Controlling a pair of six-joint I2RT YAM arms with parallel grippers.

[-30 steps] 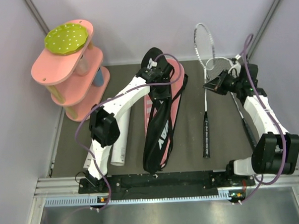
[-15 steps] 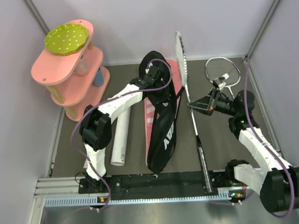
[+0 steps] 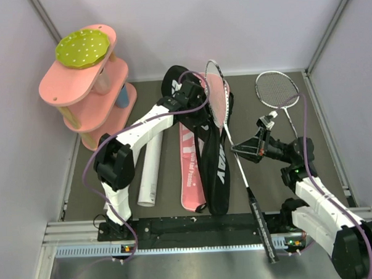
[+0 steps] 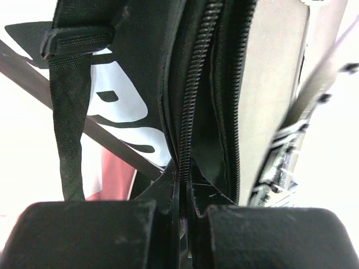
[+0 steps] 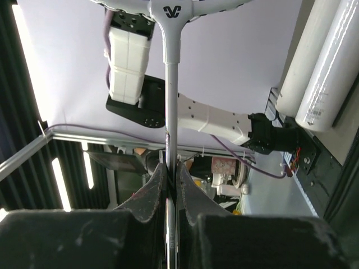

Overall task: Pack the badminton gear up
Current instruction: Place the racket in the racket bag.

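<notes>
The racket bag (image 3: 215, 166) lies in the middle of the floor, black side up, with its pink panel (image 3: 191, 170) spread flat to the left. My left gripper (image 3: 195, 106) is shut on the bag's zipper edge (image 4: 190, 106) near the wide top end; in the left wrist view the gripper (image 4: 183, 216) pinches that black edge. My right gripper (image 3: 240, 149) is shut on the thin shaft (image 5: 171, 101) of a racket (image 3: 216, 92), held tilted with its head over the bag's top and its handle (image 3: 262, 232) over the front rail. A second racket (image 3: 279, 90) lies at the back right.
A white tube (image 3: 148, 176) lies left of the bag; two white tubes (image 5: 328, 73) show in the right wrist view. The pink tiered shelf (image 3: 85, 88) with a green dotted disc stands at the back left. Walls close in the sides and back.
My right gripper has carried the racket left and up, from the back right to over the bag's top. The left gripper has kept hold of the bag edge, and the pink panel now lies flat.
</notes>
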